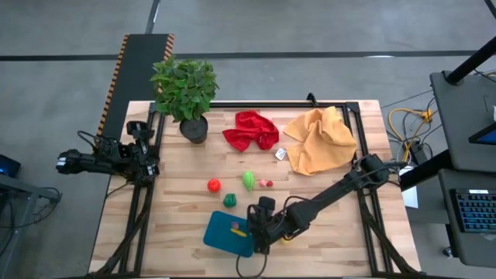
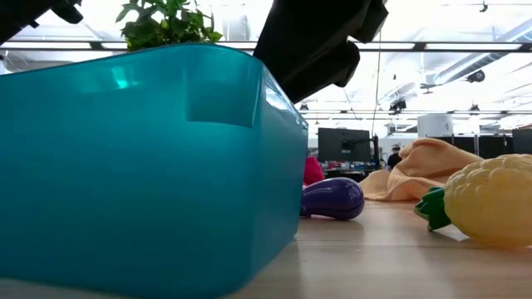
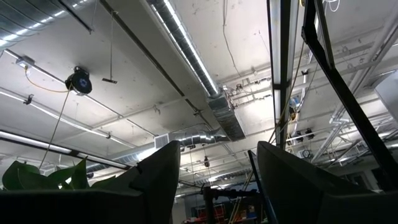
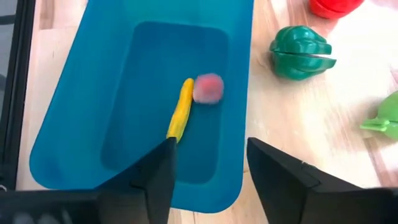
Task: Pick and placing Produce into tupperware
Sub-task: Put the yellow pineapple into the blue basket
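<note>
- Over the teal tupperware (image 1: 229,233), at about six o'clock on the table, our right gripper (image 4: 208,168) hangs with its fingers apart and nothing between them.
- Inside the tupperware we see a yellow banana-like piece (image 4: 181,116) with a pink piece (image 4: 208,88) touching its far end.
- Still out on the wood are a dark green pepper (image 1: 230,200), a red tomato-like piece (image 1: 214,185), a light green piece (image 1: 249,180) and a small pink piece (image 1: 266,184), clustered near the table's centre, at roughly twelve o'clock from the tupperware.
- From table height we also see a purple eggplant (image 2: 332,199) and a yellow pineapple-like piece (image 2: 490,199) just beside the tupperware's right wall.
- Our left gripper (image 3: 217,180) waits off the table's nine o'clock edge, fingers apart, aimed at the ceiling.
- We judge the main risk to be the arm clipping the tupperware's rim as it leaves, since the light container could slide on the smooth wood.
- The round pieces may roll when pinched off-centre, and the pineapple sits close under the right arm, where a sweep could knock it.
- Our table is pale wooden planking in a black frame, with a potted plant (image 1: 184,91), a red cloth (image 1: 250,130) and a yellow cloth (image 1: 319,139) along its twelve o'clock side.
- Around us is a large hall with a grey floor, exposed ducts and strip lights.
</note>
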Robot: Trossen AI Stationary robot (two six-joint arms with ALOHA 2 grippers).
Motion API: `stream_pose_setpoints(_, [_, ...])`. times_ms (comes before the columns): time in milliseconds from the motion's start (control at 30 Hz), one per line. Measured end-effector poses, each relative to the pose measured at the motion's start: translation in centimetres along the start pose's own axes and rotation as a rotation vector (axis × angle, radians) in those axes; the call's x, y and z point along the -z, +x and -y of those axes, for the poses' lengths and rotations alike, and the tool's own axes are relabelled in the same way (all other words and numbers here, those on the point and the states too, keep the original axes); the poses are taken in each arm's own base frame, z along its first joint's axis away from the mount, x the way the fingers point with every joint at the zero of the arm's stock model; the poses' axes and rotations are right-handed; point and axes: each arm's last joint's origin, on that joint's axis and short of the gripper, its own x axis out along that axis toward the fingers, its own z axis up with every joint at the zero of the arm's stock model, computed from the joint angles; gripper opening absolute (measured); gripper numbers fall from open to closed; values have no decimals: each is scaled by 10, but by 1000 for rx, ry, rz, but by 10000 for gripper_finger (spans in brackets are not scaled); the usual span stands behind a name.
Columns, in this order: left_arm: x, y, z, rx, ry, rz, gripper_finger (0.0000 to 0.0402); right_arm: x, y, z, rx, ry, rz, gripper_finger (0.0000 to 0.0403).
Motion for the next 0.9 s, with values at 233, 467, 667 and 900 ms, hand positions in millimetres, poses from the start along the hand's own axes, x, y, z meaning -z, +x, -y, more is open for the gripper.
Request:
stream_pose_setpoints(233, [0,0,0,0,0,0,199,-6,-3,3,11,29,-11,215])
stream_pose_setpoints(467, [0,0,0,0,1,0,199,-29,-24,-6,-87,7,-3,221])
stream_pose_setpoints(667, [0,0,0,0,0,-1,199,-34,-49,-3,-17,51,-145,219])
stream_pose_setpoints(900, [0,0,0,0,0,-1,199,-31,-74,0,80,213,-303,220])
